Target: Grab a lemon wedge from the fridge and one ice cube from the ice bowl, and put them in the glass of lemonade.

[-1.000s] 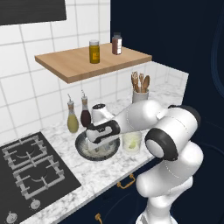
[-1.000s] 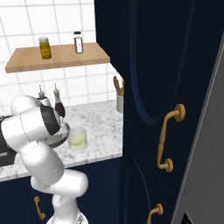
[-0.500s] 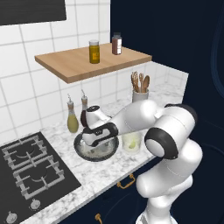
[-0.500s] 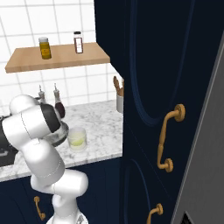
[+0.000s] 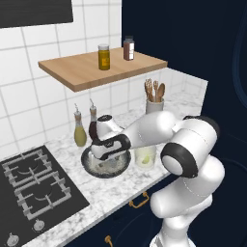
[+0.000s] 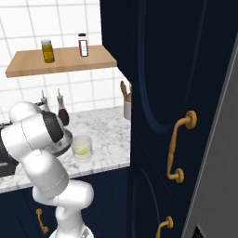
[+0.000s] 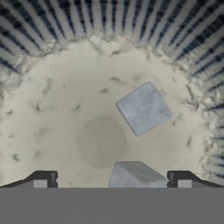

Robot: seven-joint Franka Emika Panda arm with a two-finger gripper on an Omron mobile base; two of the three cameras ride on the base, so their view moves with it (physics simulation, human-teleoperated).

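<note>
My gripper (image 7: 111,180) is open and reaches down into the ice bowl (image 7: 52,83), whose pale speckled floor spreads below the hand. One grey ice cube (image 7: 136,175) lies between the fingertips (image 7: 41,179), nearer the right one; I cannot tell whether they touch it. A second ice cube (image 7: 143,108) lies farther ahead. From the left base, the gripper (image 5: 110,161) dips inside the ice bowl (image 5: 89,166). The glass of lemonade (image 5: 144,155) stands just right of the bowl, with a yellow-green piece in the liquid. The arm half hides the ice bowl (image 6: 66,139) beside the glass (image 6: 82,147). The fridge (image 6: 218,162) edge is far right.
Two thin-necked bottles (image 5: 79,131) stand behind the bowl. A wooden shelf (image 5: 101,67) with two jars hangs above. A utensil holder (image 5: 154,103) sits at the back right, a black stove (image 5: 34,183) on the left. Tall navy cabinets with gold handles (image 6: 179,148) close the right side.
The hand has moved slightly left in the bowl. The jaws have stayed wide open.
</note>
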